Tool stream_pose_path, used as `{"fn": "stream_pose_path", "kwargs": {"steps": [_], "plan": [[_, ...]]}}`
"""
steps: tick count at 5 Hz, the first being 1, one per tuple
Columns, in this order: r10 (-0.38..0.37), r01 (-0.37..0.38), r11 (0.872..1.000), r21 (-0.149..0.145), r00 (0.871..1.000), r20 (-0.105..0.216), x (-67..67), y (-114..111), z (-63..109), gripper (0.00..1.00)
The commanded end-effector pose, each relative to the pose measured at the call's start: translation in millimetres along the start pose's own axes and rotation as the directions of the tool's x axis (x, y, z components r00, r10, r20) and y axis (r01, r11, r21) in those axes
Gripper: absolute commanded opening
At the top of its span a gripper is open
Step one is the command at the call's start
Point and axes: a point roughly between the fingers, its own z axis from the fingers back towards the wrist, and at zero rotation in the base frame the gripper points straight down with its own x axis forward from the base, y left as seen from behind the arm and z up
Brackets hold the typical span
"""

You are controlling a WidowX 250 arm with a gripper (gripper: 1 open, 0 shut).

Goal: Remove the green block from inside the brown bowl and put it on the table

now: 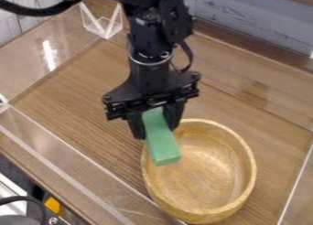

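A black robot arm (149, 37) of stacked cylindrical segments, with thin black cables looping beside it, ends above the brown bowl (202, 170) in a wide black crossbar gripper (156, 128).
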Motion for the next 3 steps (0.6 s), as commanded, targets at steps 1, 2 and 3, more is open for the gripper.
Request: {"fn": "stream_pose_path", "kwargs": {"steps": [1, 2, 3], "plan": [[0.03, -0.027, 0.999, -0.046, 0.998, 0.05, 17.2, -3.5, 12.2, 0.0], [0.048, -0.046, 0.998, -0.04, 0.997, 0.065, 25.4, -0.7, 9.5, 0.0], [0.06, -0.058, 0.998, -0.034, 0.995, 0.078, 30.6, 0.4, 6.4, 0.0]]}}
